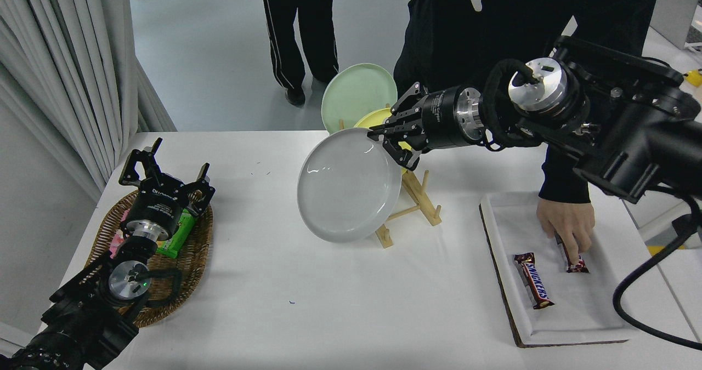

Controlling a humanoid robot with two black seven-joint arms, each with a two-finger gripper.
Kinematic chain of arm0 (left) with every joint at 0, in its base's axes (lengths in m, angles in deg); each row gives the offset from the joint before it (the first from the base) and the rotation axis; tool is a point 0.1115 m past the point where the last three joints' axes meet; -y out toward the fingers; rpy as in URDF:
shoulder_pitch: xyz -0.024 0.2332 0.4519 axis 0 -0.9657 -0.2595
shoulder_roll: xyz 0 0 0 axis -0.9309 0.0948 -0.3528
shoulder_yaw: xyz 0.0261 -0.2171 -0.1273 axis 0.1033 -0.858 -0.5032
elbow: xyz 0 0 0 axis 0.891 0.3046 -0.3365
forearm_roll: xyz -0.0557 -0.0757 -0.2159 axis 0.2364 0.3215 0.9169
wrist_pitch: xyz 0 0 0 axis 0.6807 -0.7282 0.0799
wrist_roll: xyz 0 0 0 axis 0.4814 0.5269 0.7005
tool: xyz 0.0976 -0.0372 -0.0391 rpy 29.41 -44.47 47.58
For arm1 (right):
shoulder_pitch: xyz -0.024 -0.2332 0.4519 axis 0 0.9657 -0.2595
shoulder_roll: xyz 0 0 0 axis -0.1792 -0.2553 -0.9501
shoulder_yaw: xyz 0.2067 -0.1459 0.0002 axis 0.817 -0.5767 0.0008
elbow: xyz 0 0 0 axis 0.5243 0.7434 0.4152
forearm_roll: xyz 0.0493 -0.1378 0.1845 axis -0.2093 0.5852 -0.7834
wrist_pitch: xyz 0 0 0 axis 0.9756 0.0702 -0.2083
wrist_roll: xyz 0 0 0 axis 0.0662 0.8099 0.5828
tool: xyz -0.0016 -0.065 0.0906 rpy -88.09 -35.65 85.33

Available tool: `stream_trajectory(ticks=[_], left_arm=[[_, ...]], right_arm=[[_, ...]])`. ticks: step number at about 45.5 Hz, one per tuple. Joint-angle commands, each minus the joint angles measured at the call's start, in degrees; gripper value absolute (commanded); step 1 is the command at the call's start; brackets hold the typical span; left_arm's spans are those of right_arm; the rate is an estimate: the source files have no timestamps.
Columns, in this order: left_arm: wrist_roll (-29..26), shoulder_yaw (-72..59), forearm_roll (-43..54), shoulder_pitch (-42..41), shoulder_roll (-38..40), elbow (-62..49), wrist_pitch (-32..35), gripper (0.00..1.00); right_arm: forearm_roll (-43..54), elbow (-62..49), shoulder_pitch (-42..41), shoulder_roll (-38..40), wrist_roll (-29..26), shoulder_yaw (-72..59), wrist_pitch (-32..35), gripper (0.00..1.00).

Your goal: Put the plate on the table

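My right gripper (390,138) is shut on the upper right rim of the light-grey plate (346,186). The plate hangs tilted above the white table (307,304), in front of a wooden plate rack (410,205). A pale green plate (356,96) and a yellow plate (371,119) still stand in the rack behind it. My left gripper (164,164) is parked open at the lower left, over a wicker basket (186,260).
A white tray (576,315) at the right holds two chocolate bars (533,288); a person's hand (567,225) touches the right one. The basket holds green and pink packets. Two people stand at the far side.
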Motion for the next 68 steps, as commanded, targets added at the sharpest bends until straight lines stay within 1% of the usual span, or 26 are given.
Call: stream_trajectory(ticks=[1, 8, 12, 17, 24, 27, 37, 45, 51, 68], left_arm=[[0.00, 0.03, 0.00, 0.00, 0.00, 0.04, 0.00, 1.00], [0.00, 0.03, 0.00, 0.00, 0.00, 0.04, 0.00, 1.00], [0.00, 0.03, 0.00, 0.00, 0.00, 0.04, 0.00, 1.00], [0.00, 0.03, 0.00, 0.00, 0.00, 0.04, 0.00, 1.00], [0.00, -0.05, 0.00, 0.00, 0.00, 0.04, 0.00, 1.00], [0.00, 0.03, 0.00, 0.00, 0.00, -0.04, 0.00, 1.00], [0.00, 0.03, 0.00, 0.00, 0.00, 0.04, 0.00, 1.00], [0.00, 0.03, 0.00, 0.00, 0.00, -0.04, 0.00, 1.00], [0.00, -0.05, 0.00, 0.00, 0.00, -0.04, 0.00, 1.00], [0.00, 0.03, 0.00, 0.00, 0.00, 0.04, 0.00, 1.00]], right_arm=[[-0.06, -0.16, 4.59, -2.10, 0.44, 0.49, -1.93, 0.00], [-0.06, -1.12, 6.00, -3.77, 0.62, 0.58, -2.37, 0.00], [0.03, -2.26, 6.35, -5.09, 0.62, 0.67, -4.21, 0.00], [-0.06, -4.72, 6.44, -8.07, 0.62, 1.72, -8.77, 0.00], [-1.64, -10.26, 7.67, -12.29, 0.44, 6.72, -17.91, 0.00], [-2.35, -12.28, 8.81, -13.96, 0.44, 8.93, -18.01, 0.00], [-3.14, -13.78, 11.18, -16.95, 0.27, 9.46, -18.01, 0.00], [-2.88, -18.96, 14.34, -20.03, 0.09, 9.55, -18.01, 0.00], [-2.26, -20.72, 16.28, -21.79, 0.18, 10.25, -18.01, 0.00], [-2.43, -29.16, 18.75, -21.79, 0.18, 12.53, -18.01, 0.00]])
